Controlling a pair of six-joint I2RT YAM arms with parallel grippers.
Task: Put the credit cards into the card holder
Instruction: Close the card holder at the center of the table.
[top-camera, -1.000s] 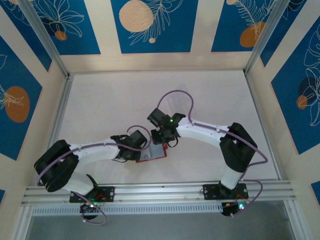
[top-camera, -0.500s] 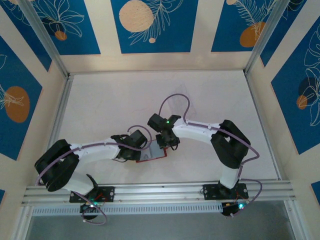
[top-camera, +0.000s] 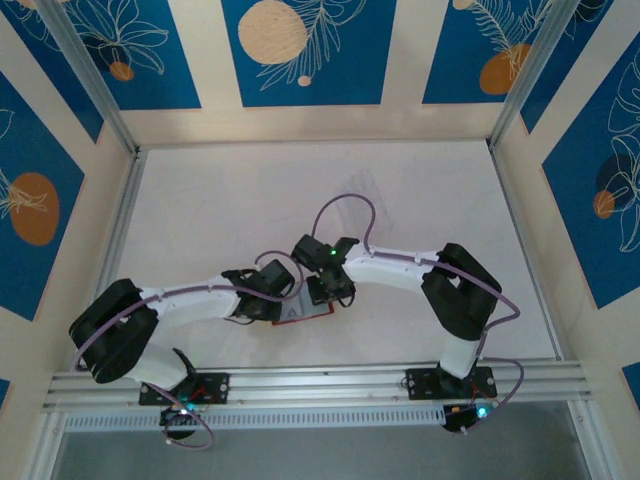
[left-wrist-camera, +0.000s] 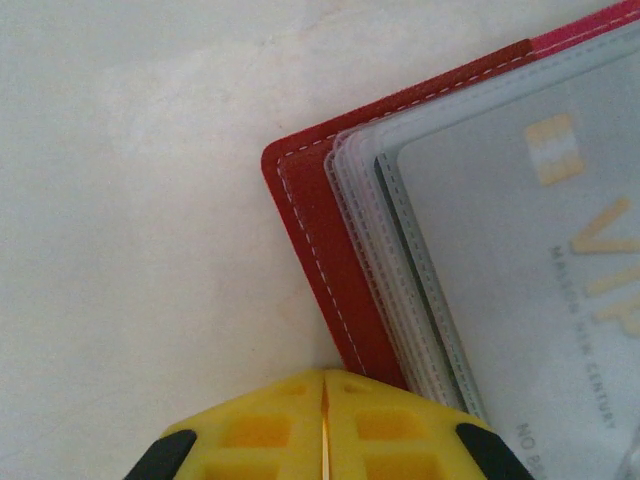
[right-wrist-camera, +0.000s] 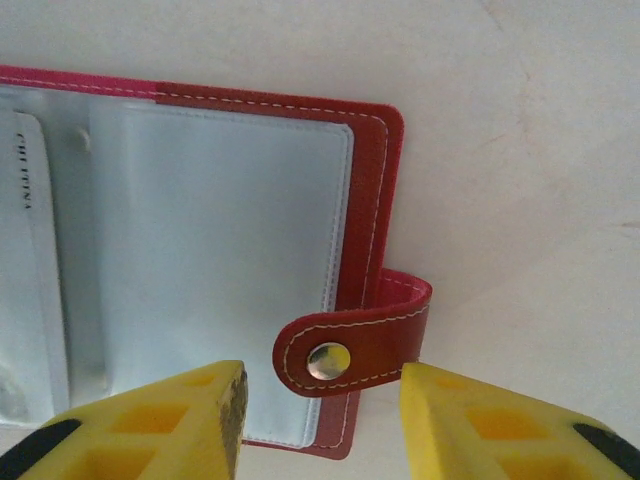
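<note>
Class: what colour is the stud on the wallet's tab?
Silver stud; best in right wrist view.

Pale counter (top-camera: 230, 210) mid-frame; blue leaf-patterned wall panels (top-camera: 305, 50) along top and sides; metal rail (top-camera: 320, 383) across bottom.

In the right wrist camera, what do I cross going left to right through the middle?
Printed card edge → clear sleeve → card holder red border → bare table.

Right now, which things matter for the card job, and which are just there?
Job:
red card holder, lying open
VIP card in its clear sleeve
left gripper, shut
right gripper, open, flanking the snap tab

Just there:
table
purple cables
patterned wall panels
</note>
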